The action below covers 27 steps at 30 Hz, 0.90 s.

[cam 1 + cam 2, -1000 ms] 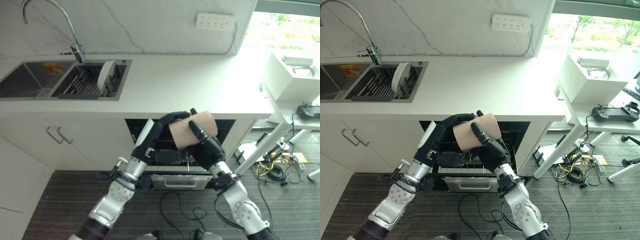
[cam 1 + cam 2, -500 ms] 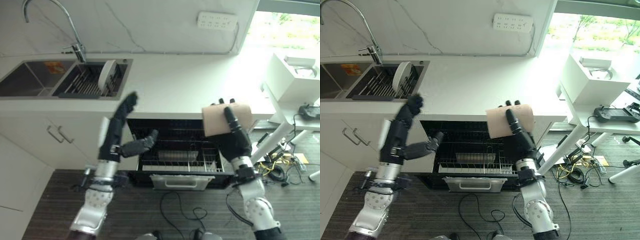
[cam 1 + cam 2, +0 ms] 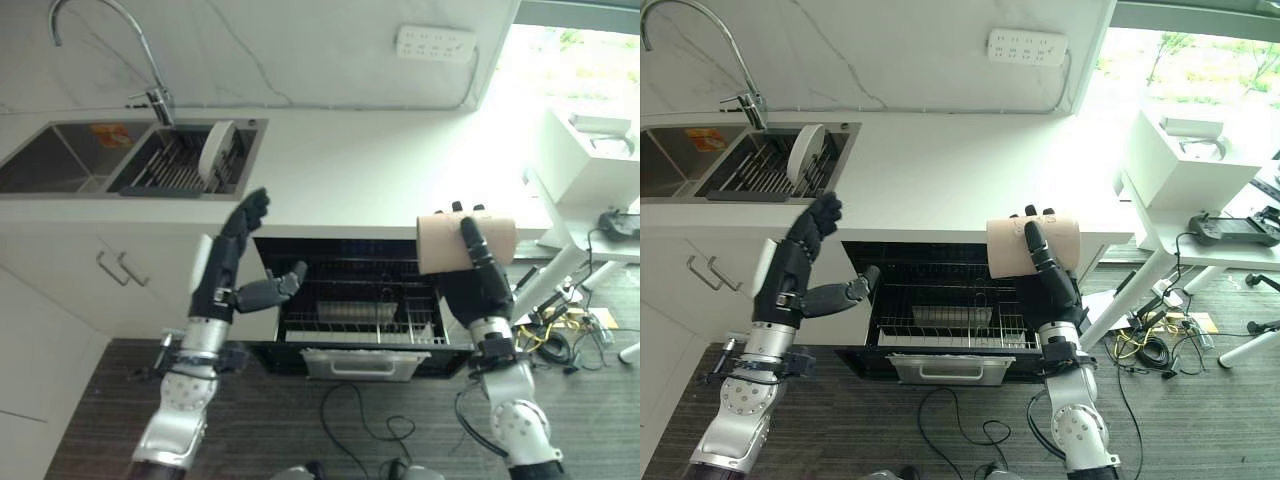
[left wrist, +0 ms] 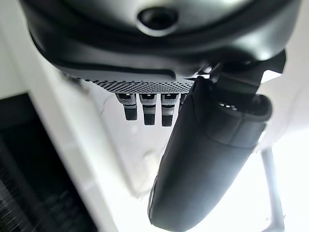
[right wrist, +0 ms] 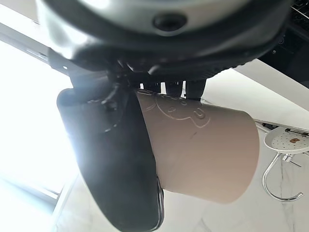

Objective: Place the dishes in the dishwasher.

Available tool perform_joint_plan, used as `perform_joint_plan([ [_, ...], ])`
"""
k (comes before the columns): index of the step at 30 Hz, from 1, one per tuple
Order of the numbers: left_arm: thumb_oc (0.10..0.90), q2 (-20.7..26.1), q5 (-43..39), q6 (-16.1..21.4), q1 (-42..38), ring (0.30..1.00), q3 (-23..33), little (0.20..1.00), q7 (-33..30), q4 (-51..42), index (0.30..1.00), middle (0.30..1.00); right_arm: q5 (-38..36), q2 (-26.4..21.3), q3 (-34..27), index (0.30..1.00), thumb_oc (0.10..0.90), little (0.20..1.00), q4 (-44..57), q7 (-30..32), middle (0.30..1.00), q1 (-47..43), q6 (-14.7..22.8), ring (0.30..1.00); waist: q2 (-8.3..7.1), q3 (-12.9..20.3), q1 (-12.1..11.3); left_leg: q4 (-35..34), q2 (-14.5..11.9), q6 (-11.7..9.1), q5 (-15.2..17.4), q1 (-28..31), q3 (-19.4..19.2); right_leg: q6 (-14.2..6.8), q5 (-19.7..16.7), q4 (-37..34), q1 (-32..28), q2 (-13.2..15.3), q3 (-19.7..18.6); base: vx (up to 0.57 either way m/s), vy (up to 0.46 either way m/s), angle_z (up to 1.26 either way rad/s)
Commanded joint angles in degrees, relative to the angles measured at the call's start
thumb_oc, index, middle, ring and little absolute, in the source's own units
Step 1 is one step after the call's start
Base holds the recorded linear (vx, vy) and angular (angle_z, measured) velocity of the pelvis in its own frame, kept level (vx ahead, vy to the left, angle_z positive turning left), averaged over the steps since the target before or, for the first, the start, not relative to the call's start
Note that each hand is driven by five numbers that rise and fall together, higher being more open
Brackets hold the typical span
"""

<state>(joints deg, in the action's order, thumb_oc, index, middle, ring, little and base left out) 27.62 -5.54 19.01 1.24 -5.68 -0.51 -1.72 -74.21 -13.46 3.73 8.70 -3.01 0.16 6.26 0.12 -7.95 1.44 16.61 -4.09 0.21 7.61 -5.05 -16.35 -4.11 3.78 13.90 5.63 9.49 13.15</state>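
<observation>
A beige cup was held on its side in the right hand, right of centre in the frame, above the open dishwasher; thumb and fingers were curled round its wall. It was judged rigid, light, smooth and probably breakable, best gripped round the barrel as shown. The left hand was raised at centre left with fingers straight, holding nothing. A white plate stood in the sink rack at upper left of the counter. The cup's handle and mouth could not be made out, and the lower rack was partly hidden in shadow.
</observation>
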Motion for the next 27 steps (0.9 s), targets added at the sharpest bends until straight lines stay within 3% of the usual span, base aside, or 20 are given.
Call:
perform_joint_plan([
  [1, 0.800, 3.30, 3.23, -1.89, -5.44, 0.900, -1.77, 0.900, 7.84, -2.58, 0.900, 0.900, 2.72, 0.64, -2.77, 0.300, 0.400, 0.300, 6.04, -3.66, 0.300, -2.97, 2.11, 0.300, 0.07, 3.38, 0.53, 0.58, -2.81, -3.45, 4.28, 2.00, 5.07, -4.10, 4.15, 3.29, -1.71, 0.68, -1.08, -0.01, 0.027, -0.18],
  [6, 0.800, 5.43, -0.64, -7.82, -8.18, 0.900, -5.28, 0.900, 14.32, 1.16, 0.900, 0.900, 2.35, 0.11, -2.44, 0.300, 0.400, 0.300, 5.06, -5.01, 0.300, -2.54, 1.26, 0.300, 0.74, 2.96, 1.92, 0.58, -3.39, -3.52, 3.97, 2.11, 4.12, -4.36, 3.96, 3.29, -1.32, 0.49, -1.65, 0.00, 0.022, -0.13],
  [12, 0.800, 6.72, -1.12, -13.12, -11.24, 0.900, -9.25, 0.900, 15.24, 6.86, 0.900, 0.900, 1.84, -1.32, -1.67, 0.300, 0.400, 0.300, 4.84, -5.27, 0.300, -2.79, -0.13, 0.300, 1.20, 2.34, 3.17, 0.58, -3.86, -3.73, 3.68, 1.89, 3.33, -4.61, 3.82, 3.29, -0.69, 0.30, -2.37, -0.02, 0.015, -0.07],
  [23, 0.800, 6.67, 7.19, -22.78, -18.79, 0.900, -16.25, 0.900, 17.63, 23.04, 0.900, 0.900, 1.83, -3.19, -0.89, 0.300, 0.400, 0.300, 4.21, -5.69, 0.300, -5.07, -2.58, 0.300, 2.20, 2.43, 4.92, 0.58, -4.45, -3.70, 3.70, 2.58, 1.94, -4.76, 4.11, 3.29, -0.74, -0.32, -3.32, -0.02, 0.011, -0.06],
  [27, 0.800, 6.38, 9.72, -23.85, -19.55, 0.900, -17.63, 0.900, 17.48, 26.41, 0.900, 0.900, 1.88, -3.42, -1.11, 0.300, 0.400, 0.300, 4.74, -5.55, 0.300, -5.16, -3.47, 0.300, 2.40, 2.35, 5.37, 0.58, -4.47, -3.67, 3.75, 2.90, 1.66, -4.74, 4.19, 3.29, -0.94, -0.54, -3.70, 0.00, 0.005, -0.02],
])
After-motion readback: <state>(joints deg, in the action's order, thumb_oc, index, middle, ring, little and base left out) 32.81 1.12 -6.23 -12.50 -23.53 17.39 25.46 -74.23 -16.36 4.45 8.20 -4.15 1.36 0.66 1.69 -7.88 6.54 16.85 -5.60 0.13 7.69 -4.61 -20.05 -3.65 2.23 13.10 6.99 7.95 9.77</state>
